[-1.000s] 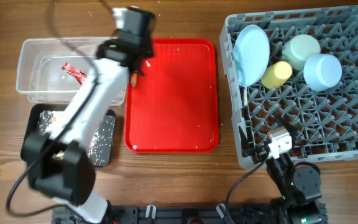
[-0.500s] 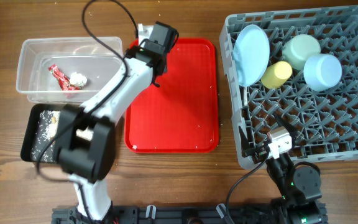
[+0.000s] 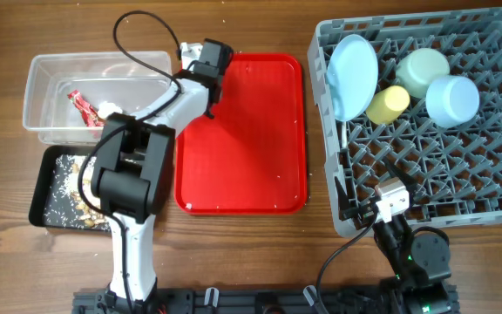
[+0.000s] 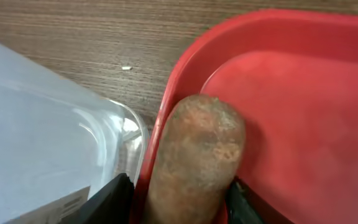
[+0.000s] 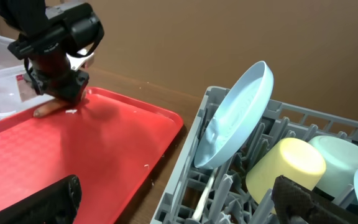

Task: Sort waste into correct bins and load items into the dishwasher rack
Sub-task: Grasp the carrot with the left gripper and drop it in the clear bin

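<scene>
Waste comes first on the left side. At ten o'clock of the table the clear tub [image 3: 94,58] holds one red-and-white wrapper [image 3: 81,105] and one tissue wad [image 3: 107,110], probably because both are dry rubbish. Below it, at eight o'clock, the black tray [image 3: 40,187] carries many beige crumbs [image 3: 72,187], so I judge it is the bin for food.

At the eleven o'clock corner of the red serving tray [image 3: 242,157], the left gripper [image 4: 185,199] is closing its fingers on the one carrot piece [image 4: 194,155], which hangs over the tray's rim. I think it belongs with the crumbs.

At two o'clock the dishwasher rack [image 3: 443,166] keeps one plate [image 3: 353,74] standing on edge between pegs, one yellow cup [image 3: 389,103], two bowls, mint-green [image 3: 423,71] and light blue [image 3: 452,100], and one white spoon [image 5: 204,186]. The right gripper [image 5: 182,205] waits at five o'clock, its fingers spread apart and empty.
</scene>
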Tool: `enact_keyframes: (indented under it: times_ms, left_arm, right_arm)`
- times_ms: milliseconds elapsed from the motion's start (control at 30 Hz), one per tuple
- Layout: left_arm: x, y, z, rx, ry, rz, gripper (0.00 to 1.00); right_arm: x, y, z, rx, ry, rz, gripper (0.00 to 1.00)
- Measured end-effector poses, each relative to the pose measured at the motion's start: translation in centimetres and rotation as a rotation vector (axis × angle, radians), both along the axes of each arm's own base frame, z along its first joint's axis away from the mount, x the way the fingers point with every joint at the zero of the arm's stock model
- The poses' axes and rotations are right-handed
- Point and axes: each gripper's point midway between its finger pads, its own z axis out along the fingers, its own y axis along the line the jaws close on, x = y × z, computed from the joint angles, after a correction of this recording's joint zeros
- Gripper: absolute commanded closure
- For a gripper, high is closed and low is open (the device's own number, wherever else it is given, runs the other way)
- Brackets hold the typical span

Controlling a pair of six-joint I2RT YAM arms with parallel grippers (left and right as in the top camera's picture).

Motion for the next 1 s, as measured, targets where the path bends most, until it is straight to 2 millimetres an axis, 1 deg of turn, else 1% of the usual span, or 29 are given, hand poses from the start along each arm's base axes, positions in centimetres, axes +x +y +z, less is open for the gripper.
enact_keyframes:
  times_ms: [67, 100, 200, 233, 267, 300, 333, 367, 400, 433, 467, 500, 533, 567, 600, 633, 667, 700, 733, 767, 800, 833, 867, 900, 933, 1000]
  left_arm:
    - [0.2, -0.3, 0.0, -0.018, 0.008, -0.032, 0.63]
    - [0.6, -0.9, 0.1, -0.034, 0.01, -0.071, 0.66]
    - [0.4, -2.6, 0.3, -0.042, 0.024, -0.139, 0.67]
    - [0.3, -2.9, 0.3, -0.041, 0.024, -0.144, 0.67]
    - [0.0, -3.4, 0.4, -0.034, 0.032, -0.155, 0.68]
    - [-0.7, -4.1, 0.6, -0.029, 0.047, -0.172, 0.71]
    - [-1.5, -5.3, 0.8, -0.041, 0.069, -0.202, 0.72]
    - [-2.7, -6.4, 1.2, -0.049, 0.095, -0.233, 0.72]
    - [-3.8, -7.6, 2.7, -0.062, 0.104, -0.267, 0.72]
    - [-4.3, -7.7, 5.1, -0.078, 0.084, -0.276, 0.72]
    - [-4.4, -7.1, 7.6, -0.095, 0.049, -0.266, 0.72]
    - [-4.7, -5.7, 10.6, -0.115, 0.01, -0.233, 0.74]
    - [-5.0, -4.1, 13.0, -0.136, -0.024, -0.185, 0.77]
    - [-5.8, -2.1, 14.4, -0.148, -0.028, -0.122, 0.8]
    - [-6.3, 0.0, 15.1, -0.164, -0.029, -0.047, 0.8]
    - [-6.7, 3.3, 15.4, -0.192, -0.03, 0.079, 0.8]
    - [-6.5, 5.5, 15.2, -0.217, -0.041, 0.158, 0.79]
    - [-6.0, 8.6, 14.3, -0.271, -0.066, 0.283, 0.72]
    - [-5.5, 10.6, 13.2, -0.309, -0.077, 0.356, 0.7]
    - [-4.8, 11.6, 11.8, -0.359, -0.09, 0.409, 0.66]
    - [-3.8, 12.2, 9.7, -0.415, -0.095, 0.462, 0.55]
    - [-3.3, 12.4, 8.5, -0.444, -0.094, 0.488, 0.28]
    - [-3.1, 12.4, 7.6, -0.466, -0.092, 0.509, 0.02]
    - [-3.0, 12.1, 7.3, -0.491, -0.088, 0.51, 0.0]
    - [-2.9, 11.8, 7.6, -0.51, -0.095, 0.515, 0.0]
    - [-3.6, 11.5, 9.2, -0.536, -0.104, 0.517, 0.0]
  right_arm:
    - [0.0, 0.0, 0.0, 0.0, 0.0, 0.0, 0.0]
    - [0.0, 0.0, 0.0, 0.0, 0.0, 0.0, 0.0]
    - [0.0, 0.0, 0.0, 0.0, 0.0, 0.0, 0.0]
    - [0.0, 0.0, 0.0, 0.0, 0.0, 0.0, 0.0]
    - [0.0, 0.0, 0.0, 0.0, 0.0, 0.0, 0.0]
    - [0.0, 0.0, 0.0, 0.0, 0.0, 0.0, 0.0]
    - [0.0, 0.0, 0.0, 0.0, 0.0, 0.0, 0.0]
    - [0.0, 0.0, 0.0, 0.0, 0.0, 0.0, 0.0]
    - [0.0, 0.0, 0.0, 0.0, 0.0, 0.0, 0.0]
    - [0.0, 0.0, 0.0, 0.0, 0.0, 0.0, 0.0]
    - [0.0, 0.0, 0.0, 0.0, 0.0, 0.0, 0.0]
    - [0.0, 0.0, 0.0, 0.0, 0.0, 0.0, 0.0]
    - [0.0, 0.0, 0.0, 0.0, 0.0, 0.0, 0.0]
    - [0.0, 0.0, 0.0, 0.0, 0.0, 0.0, 0.0]
    - [0.0, 0.0, 0.0, 0.0, 0.0, 0.0, 0.0]
    - [0.0, 0.0, 0.0, 0.0, 0.0, 0.0, 0.0]
    - [0.0, 0.0, 0.0, 0.0, 0.0, 0.0, 0.0]
    - [0.0, 0.0, 0.0, 0.0, 0.0, 0.0, 0.0]
    - [0.0, 0.0, 0.0, 0.0, 0.0, 0.0, 0.0]
    - [0.0, 0.0, 0.0, 0.0, 0.0, 0.0, 0.0]
    - [0.0, 0.0, 0.0, 0.0, 0.0, 0.0, 0.0]
    - [0.0, 0.0, 0.0, 0.0, 0.0, 0.0, 0.0]
    - [0.0, 0.0, 0.0, 0.0, 0.0, 0.0, 0.0]
    - [0.0, 0.0, 0.0, 0.0, 0.0, 0.0, 0.0]
    - [0.0, 0.0, 0.0, 0.0, 0.0, 0.0, 0.0]
    - [0.0, 0.0, 0.0, 0.0, 0.0, 0.0, 0.0]
